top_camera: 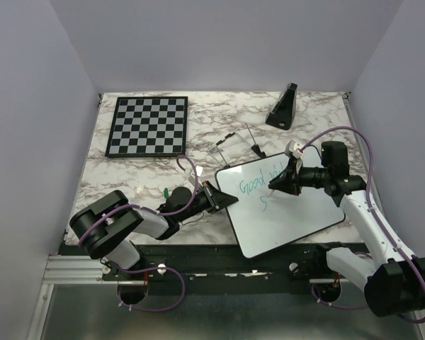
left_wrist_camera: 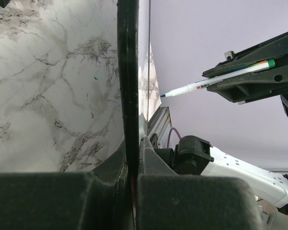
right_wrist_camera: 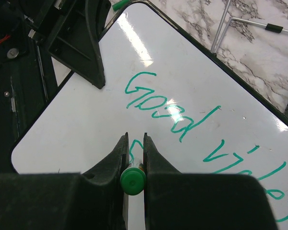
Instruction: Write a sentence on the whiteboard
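From above and behind the arm bases, the top external camera looks steeply down, far enough back to take in the whole whiteboard (top_camera: 297,212) and the counter (top_camera: 120,173) around it. The left wrist camera sits hard against the whiteboard's left rim, sighting edge-on past the left tool (left_wrist_camera: 132,160). The right wrist camera hangs close over the whiteboard's face, looking down between the fingers of the right tool (right_wrist_camera: 134,141). All three views share the whiteboard. The left wrist view also catches the right tool and its marker (left_wrist_camera: 216,82).

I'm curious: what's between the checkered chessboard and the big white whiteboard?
Thin black-tipped metal rods on the marble tabletop, seen from the top camera.
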